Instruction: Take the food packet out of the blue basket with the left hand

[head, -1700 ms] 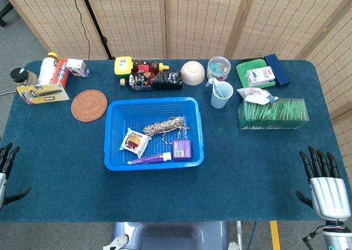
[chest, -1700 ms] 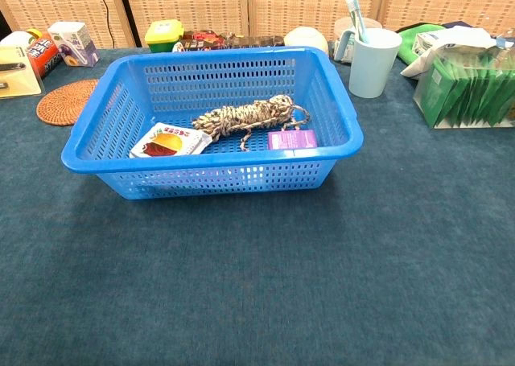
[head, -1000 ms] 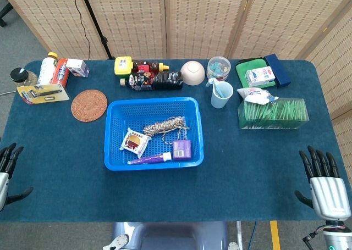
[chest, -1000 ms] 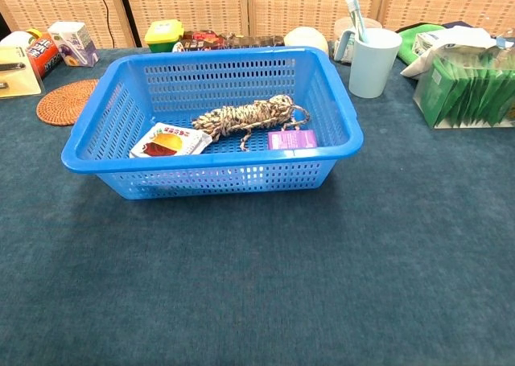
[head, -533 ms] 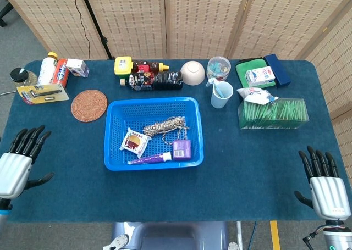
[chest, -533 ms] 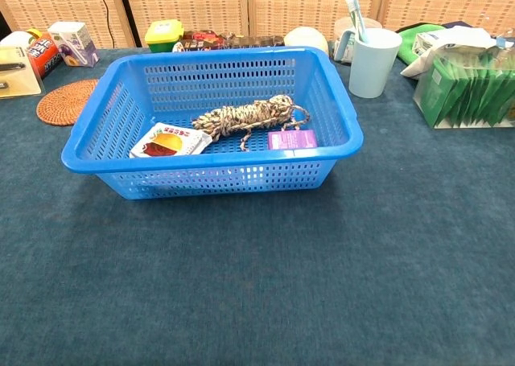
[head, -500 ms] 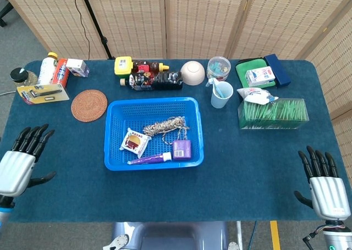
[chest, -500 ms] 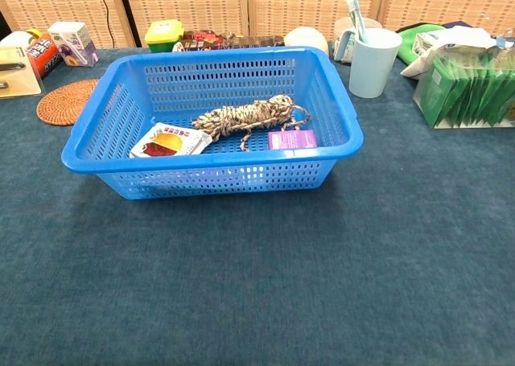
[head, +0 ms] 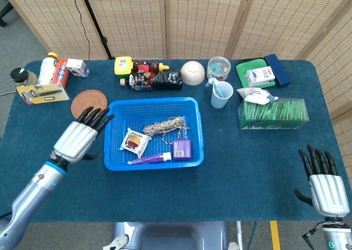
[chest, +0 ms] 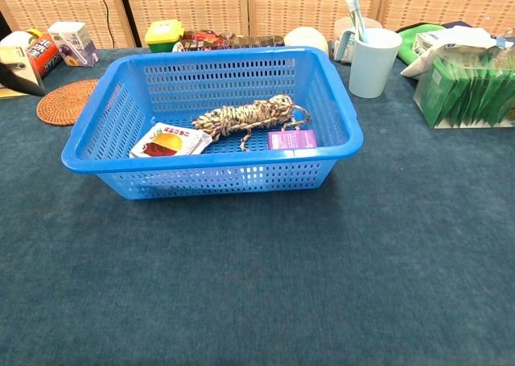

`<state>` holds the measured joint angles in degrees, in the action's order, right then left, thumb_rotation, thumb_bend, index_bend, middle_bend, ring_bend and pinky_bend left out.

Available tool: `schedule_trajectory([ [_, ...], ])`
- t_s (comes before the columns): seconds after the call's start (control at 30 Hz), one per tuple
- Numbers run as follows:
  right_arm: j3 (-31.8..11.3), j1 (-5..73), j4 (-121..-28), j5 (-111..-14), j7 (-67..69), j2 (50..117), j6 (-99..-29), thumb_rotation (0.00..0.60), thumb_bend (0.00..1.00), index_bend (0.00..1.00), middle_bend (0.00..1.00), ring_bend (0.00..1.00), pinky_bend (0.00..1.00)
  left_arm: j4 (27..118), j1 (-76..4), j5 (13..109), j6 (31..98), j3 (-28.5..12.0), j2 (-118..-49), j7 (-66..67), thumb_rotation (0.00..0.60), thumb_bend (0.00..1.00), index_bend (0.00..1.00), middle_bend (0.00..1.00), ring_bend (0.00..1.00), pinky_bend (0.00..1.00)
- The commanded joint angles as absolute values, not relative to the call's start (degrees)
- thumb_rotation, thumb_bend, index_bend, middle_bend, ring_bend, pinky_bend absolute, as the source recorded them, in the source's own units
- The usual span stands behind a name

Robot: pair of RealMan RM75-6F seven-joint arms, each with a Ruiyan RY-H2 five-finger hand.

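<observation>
Hovering just left of the blue basket (head: 153, 103), the left hand (head: 77, 137) holds nothing; its fingers (head: 94, 116) are straight and spread, their tips near the basket's far-left corner and over the near edge of the round woven coaster (head: 88, 101). The food packet (head: 135, 141) lies flat on the basket floor, in the left half and towards the near wall, apart from the hand. Beside it to the right is a coil of rope (head: 165, 125), with a small purple box (head: 181, 149) at the near right and a purple tube (head: 150, 159) along the near wall. In the chest view the packet (chest: 169, 141) shows its printed face upward, close to the rope (chest: 245, 117) and well left of the purple box (chest: 291, 139).

The right hand (head: 324, 187) hovers over the near right edge of the blue worktop (head: 258, 167), well away from the basket, empty, its fingers extended and apart. A pale blue cup (head: 221, 94) stands beyond the basket's far-right corner.
</observation>
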<state>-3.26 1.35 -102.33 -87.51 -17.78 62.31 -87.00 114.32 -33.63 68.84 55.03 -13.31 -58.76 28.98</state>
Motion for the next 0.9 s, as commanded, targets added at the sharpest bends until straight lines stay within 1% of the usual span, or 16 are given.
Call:
schedule_trajectory([
  [0.03,-3.58,1.71,-102.06,-86.69,-17.50,62.36,-86.35,0.600,0.00,0.00,0.00,0.00,0.00,112.19,-40.05,60.87,52.16,-14.69,-64.64,36.93,0.600,0.00,0.00,0.00,0.00,0.00],
  [0.2,-4.00,2.07,-101.84,-85.49,-16.91,62.23,-85.72,0.600,0.00,0.00,0.00,0.00,0.00,109.75,-45.19,53.41,52.45,-13.63,-69.81,44.23,0.600,0.00,0.00,0.00,0.00,0.00],
  [0.37,-4.28,2.31,-101.72,-84.65,-16.18,62.01,-85.30,0.600,0.00,0.00,0.00,0.00,0.00,107.80,-48.76,48.04,54.06,-13.02,-73.86,47.94,0.600,0.00,0.00,0.00,0.00,0.00],
  [0.57,-4.46,2.62,-101.52,-83.87,-15.90,62.12,-84.79,0.600,0.00,0.00,0.00,0.00,0.00,104.66,-52.69,41.10,54.92,-12.37,-77.65,51.05,0.600,0.00,0.00,0.00,0.00,0.00],
  [0.73,-5.05,2.83,-101.25,-82.59,-15.49,62.14,-84.63,0.600,0.00,0.00,0.00,0.00,0.00,102.02,-55.58,35.42,56.95,-11.39,-80.62,54.29,0.600,0.00,0.00,0.00,0.00,0.00],
  [0.9,-5.30,3.11,-101.00,-81.83,-14.92,61.99,-84.15,0.600,0.00,0.00,0.00,0.00,0.00,99.33,-57.53,31.89,56.95,-11.03,-82.84,54.71,0.600,0.00,0.00,0.00,0.00,0.00],
])
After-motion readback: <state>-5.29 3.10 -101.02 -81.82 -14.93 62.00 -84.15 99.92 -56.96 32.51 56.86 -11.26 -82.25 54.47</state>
